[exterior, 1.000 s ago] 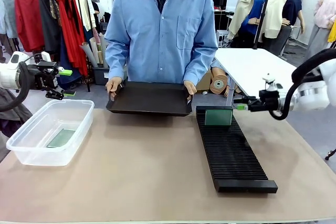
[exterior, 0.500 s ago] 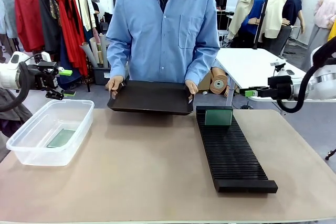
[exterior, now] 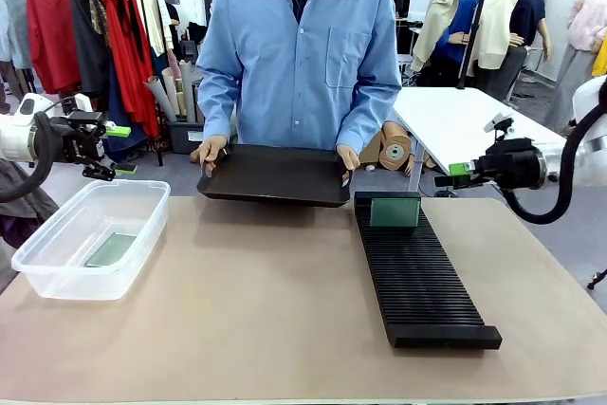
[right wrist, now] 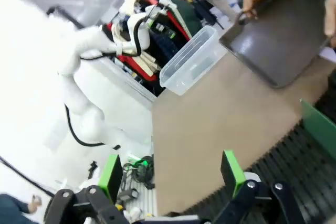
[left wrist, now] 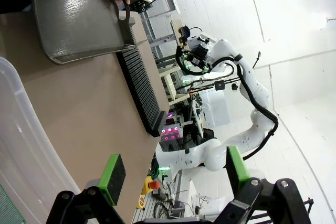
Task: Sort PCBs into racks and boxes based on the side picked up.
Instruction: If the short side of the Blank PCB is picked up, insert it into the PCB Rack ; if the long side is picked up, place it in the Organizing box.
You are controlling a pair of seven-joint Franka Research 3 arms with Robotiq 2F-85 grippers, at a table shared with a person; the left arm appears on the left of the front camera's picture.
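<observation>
One PCB (exterior: 395,211) stands upright in a far-end slot of the long black rack (exterior: 417,272); the right wrist view shows it (right wrist: 318,127) over the rack (right wrist: 294,169). Another PCB (exterior: 111,249) lies flat in the clear box (exterior: 57,282) at the left. My left gripper (exterior: 120,150) hangs open and holding nothing above the box's far side, its pads (left wrist: 113,174) wide apart over the box wall (left wrist: 21,145). To the right of the rack's far end and off the table edge, my right gripper (exterior: 453,178) is open with nothing between its pads (right wrist: 232,171).
At the far edge a person holds a flat black tray (exterior: 275,175) by both sides, its front edge near the rack's far end. A white table (exterior: 455,120) stands behind my right gripper. Bare tabletop (exterior: 256,301) lies between box and rack.
My right gripper has drawn back to the right and risen a little, away from the rack's far end. The left arm has stayed still.
</observation>
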